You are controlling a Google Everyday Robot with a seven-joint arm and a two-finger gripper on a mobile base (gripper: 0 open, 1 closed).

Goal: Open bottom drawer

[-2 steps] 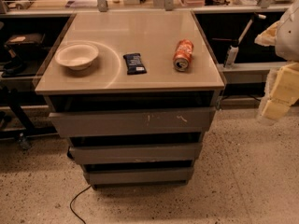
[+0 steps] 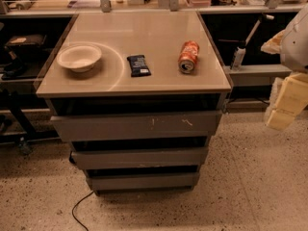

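Note:
The bottom drawer (image 2: 143,181) is the lowest and narrowest of three grey fronts on a low cabinet, flat and without a handle. It stands just above the floor, slightly set back under the mid-sized front (image 2: 139,158). The tallest front (image 2: 137,125), with white scratch marks, is above that. My gripper (image 2: 285,104) hangs at the right edge of the view, pale yellow below the white arm. It is well to the right of the cabinet, higher than the cabinet top, and touches nothing.
On the cabinet top (image 2: 159,81) sit a white bowl (image 2: 79,57), a dark snack packet (image 2: 138,65) and an orange can (image 2: 188,57) on its side. A black cable (image 2: 79,208) runs on the speckled floor at front left. Cluttered benches stand behind.

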